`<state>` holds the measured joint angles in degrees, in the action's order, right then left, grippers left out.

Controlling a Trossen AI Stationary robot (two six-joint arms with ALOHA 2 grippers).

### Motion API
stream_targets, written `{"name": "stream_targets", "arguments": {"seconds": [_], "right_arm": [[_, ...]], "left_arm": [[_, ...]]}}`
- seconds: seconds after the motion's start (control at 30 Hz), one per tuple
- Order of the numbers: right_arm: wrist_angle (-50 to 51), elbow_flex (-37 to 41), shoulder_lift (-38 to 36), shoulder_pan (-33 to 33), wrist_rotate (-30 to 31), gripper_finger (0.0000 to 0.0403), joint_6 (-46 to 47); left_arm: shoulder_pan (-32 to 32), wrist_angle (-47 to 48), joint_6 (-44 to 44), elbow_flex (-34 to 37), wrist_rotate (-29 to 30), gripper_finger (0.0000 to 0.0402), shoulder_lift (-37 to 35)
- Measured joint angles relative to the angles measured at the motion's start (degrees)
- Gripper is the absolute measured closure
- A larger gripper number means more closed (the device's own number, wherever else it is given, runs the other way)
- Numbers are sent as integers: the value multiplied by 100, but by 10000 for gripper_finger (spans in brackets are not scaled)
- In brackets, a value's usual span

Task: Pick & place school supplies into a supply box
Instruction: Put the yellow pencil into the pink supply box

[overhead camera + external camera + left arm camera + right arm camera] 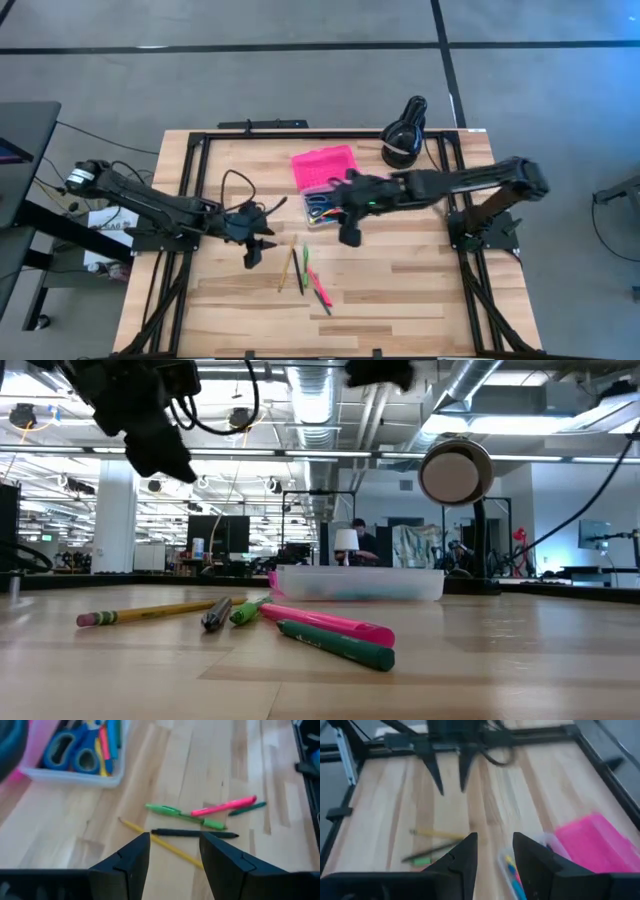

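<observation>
My left tool [252, 254] hangs empty, jaws apart, beside the pens [305, 272] lying loose mid-counter, long axes running roughly near-to-far. My right tool [349, 236], jaws apart and empty, hovers by the box [322, 205], its pink lid [325, 166] open. Bare counter [420, 290] surrounds the pens.

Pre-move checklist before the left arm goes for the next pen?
1. Left claw open and empty: ok.
2. Black pen in line ahead of the left claw, apart from it: ok.
3. Right claw empty: ok.
4. Right claw away from the loose pens, beside the supply box: ok.
5. Supply box open, pink lid folded back: ok.
6. Room left in the box: cannot tell.
</observation>
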<state>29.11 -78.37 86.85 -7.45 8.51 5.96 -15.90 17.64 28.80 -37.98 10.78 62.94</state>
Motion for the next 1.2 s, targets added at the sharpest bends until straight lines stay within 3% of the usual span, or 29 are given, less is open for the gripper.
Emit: {"name": "stream_targets", "arguments": {"seconds": [0.27, 0.53, 0.93, 1.2], "right_arm": [[18, 943, -916, -795, 1182, 286, 1054], [59, 1345, -969, -1617, 2163, 286, 1865], [634, 1362, -929, -2141, 2658, 286, 2275], [944, 1358, -929, -2376, 2767, 286, 2547]], "left_arm": [[-327, -421, -32, 0, -192, 236, 693], [-506, -638, 655, -189, -303, 236, 1664], [-595, -462, 1660, -914, -224, 236, 3226], [-599, -24, 2351, -1150, 154, 236, 3575]]}}
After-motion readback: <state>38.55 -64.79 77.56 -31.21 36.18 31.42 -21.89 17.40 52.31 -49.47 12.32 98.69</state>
